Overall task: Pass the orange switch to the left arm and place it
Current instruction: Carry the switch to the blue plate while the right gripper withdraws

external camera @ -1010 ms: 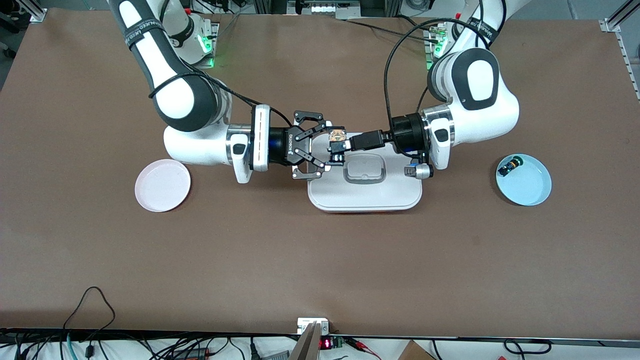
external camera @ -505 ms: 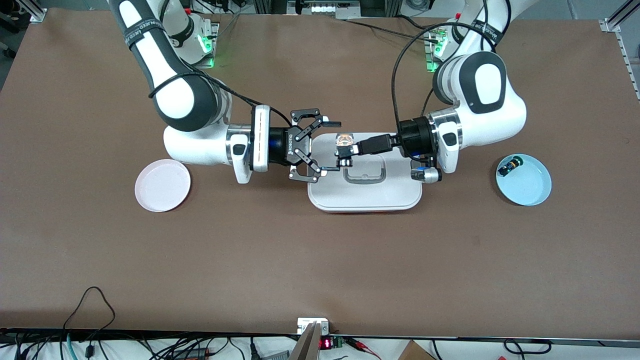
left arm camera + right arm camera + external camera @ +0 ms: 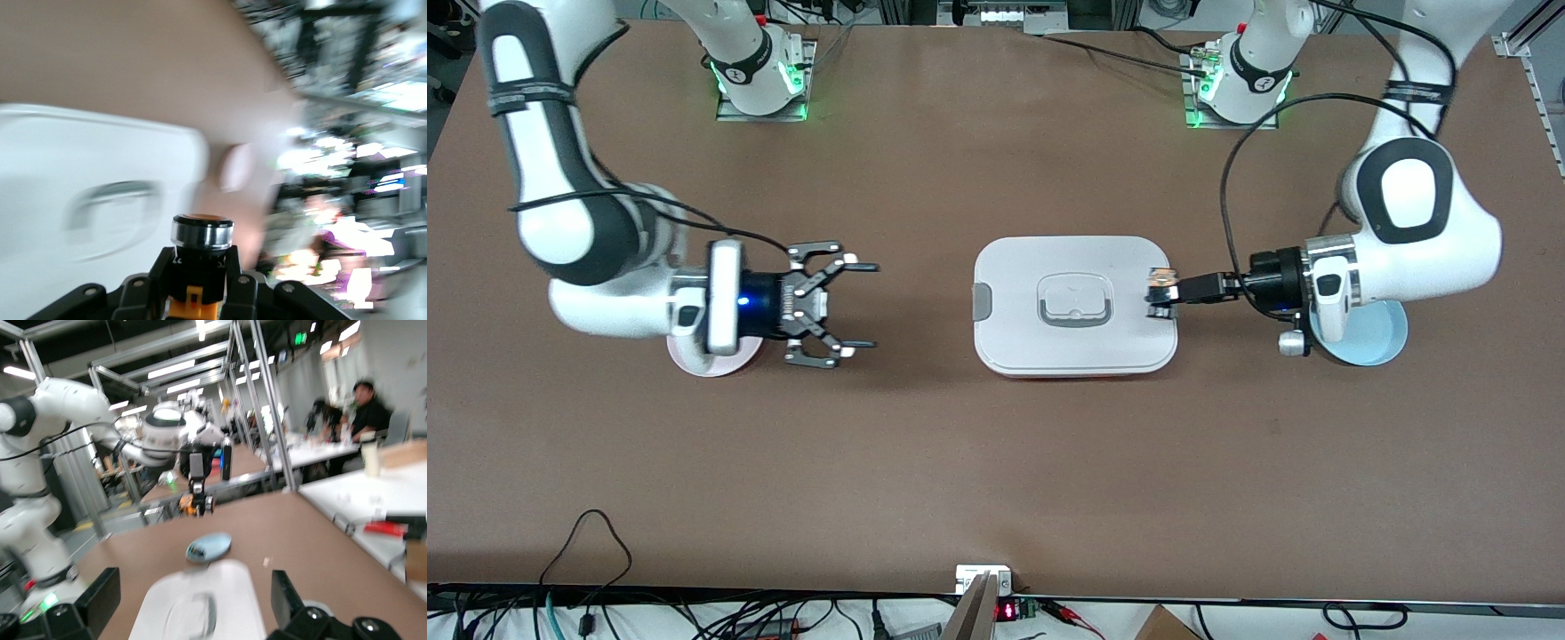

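The orange switch is gripped in my left gripper, which hangs over the edge of the white box at the left arm's end. In the left wrist view the switch shows a chrome ring and an orange body between the fingers. My right gripper is open and empty, over the table between the pink plate and the box. The right wrist view shows its two spread fingers, the box, and the left gripper holding the switch farther off.
The pink plate lies partly under the right arm's wrist. A light blue plate lies partly under the left arm's wrist; it also shows in the right wrist view with a small dark part in it. The pink plate appears in the left wrist view.
Both arms drew apart from over the box. The left gripper carried the switch toward the left arm's end; the right gripper, still open, moved back toward the pink plate.
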{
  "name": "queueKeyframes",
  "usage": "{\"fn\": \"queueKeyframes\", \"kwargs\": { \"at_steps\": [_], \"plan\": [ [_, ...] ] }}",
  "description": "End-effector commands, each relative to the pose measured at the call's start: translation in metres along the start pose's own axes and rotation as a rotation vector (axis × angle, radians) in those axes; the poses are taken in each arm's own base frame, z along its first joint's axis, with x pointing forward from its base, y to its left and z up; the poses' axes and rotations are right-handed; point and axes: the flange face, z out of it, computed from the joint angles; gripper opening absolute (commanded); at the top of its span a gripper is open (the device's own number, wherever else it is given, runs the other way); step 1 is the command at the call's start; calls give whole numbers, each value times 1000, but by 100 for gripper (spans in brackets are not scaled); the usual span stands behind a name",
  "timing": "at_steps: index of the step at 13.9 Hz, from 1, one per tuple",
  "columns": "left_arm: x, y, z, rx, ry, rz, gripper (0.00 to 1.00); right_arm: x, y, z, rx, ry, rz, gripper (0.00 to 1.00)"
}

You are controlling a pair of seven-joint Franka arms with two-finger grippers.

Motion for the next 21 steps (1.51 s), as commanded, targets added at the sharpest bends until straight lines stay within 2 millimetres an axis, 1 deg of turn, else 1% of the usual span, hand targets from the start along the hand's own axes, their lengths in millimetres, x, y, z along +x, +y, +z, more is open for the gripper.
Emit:
{"fn": "queueKeyframes", "kwargs": {
  "at_steps": [1, 2, 4, 5, 6, 8, 9, 11, 13, 14, 16, 17, 18, 19, 21],
  "plan": [
    [-6, -30, -33, 286, -30, 67, 0, 9, -15, -40, 11, -74, 83, 100],
    [-4, -47, -46, 399, -40, 91, 0, 10, -17, -45, 13, -92, 122, 100],
    [-1, -84, -72, 585, -78, 115, 0, 13, -22, -49, 12, -143, 209, 100],
    [4, -110, -88, 664, -97, 114, 0, 15, -25, -52, 7, -177, 248, 100],
    [8, -131, -99, 732, -117, 131, 0, 16, -27, -59, -4, -218, 280, 100],
    [18, -176, -120, 845, -125, 128, 0, 16, -33, -62, -14, -299, 356, 100],
    [23, -196, -132, 906, -124, 135, 0, 16, -36, -62, -20, -328, 428, 100],
    [32, -227, -146, 1001, -101, 161, 0, 14, -38, -65, -64, -383, 583, 100],
    [39, -251, -148, 1058, -92, 166, 0, 9, -37, -68, -135, -456, 747, 100],
    [41, -262, -148, 1077, -73, 137, 0, 5, -36, -71, -191, -497, 832, 100],
    [41, -276, -140, 1108, -60, 83, 0, 2, -33, -78, -323, -553, 1016, 100],
    [42, -282, -140, 1116, -44, 88, 0, 0, -33, -80, -373, -580, 1095, 100],
    [39, -294, -141, 1124, -39, 89, 0, -2, -35, -83, -424, -608, 1166, 100],
    [37, -302, -138, 1138, -36, 108, 0, -5, -36, -87, -480, -656, 1202, 100],
    [37, -325, -140, 1131, -17, 100, 0, -9, -39, -97, -600, -779, 1207, 100]
  ]
}}
